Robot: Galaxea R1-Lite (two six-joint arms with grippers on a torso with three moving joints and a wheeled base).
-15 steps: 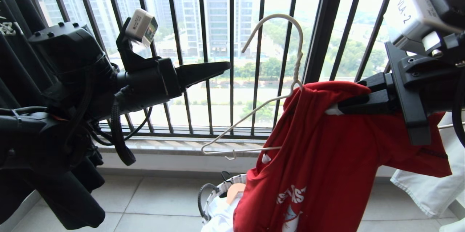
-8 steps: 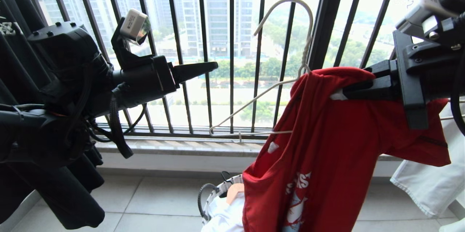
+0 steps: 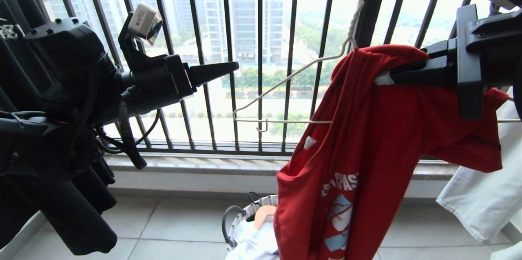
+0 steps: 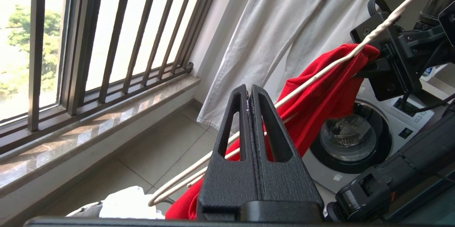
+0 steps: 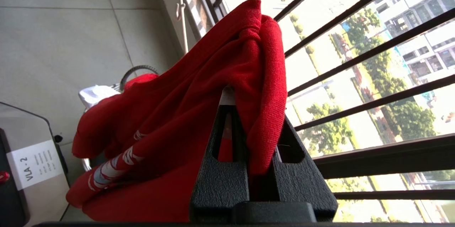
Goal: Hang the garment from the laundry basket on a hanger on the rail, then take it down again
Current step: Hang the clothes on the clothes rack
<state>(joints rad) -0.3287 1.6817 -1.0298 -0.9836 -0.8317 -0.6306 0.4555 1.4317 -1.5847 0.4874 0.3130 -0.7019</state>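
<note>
My right fingers (image 3: 383, 77) are clamped on the red garment (image 3: 367, 162) and white hanger (image 3: 285, 80); my left fingers (image 3: 234, 66), at nine o'clock, are together, empty.

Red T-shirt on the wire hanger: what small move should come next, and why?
Probably keep raising the right gripper. It is shut on the red T-shirt and the white wire hanger, whose hook runs past the head view's top edge with no rail visible. The left gripper is shut, empty, off to the side.
</note>
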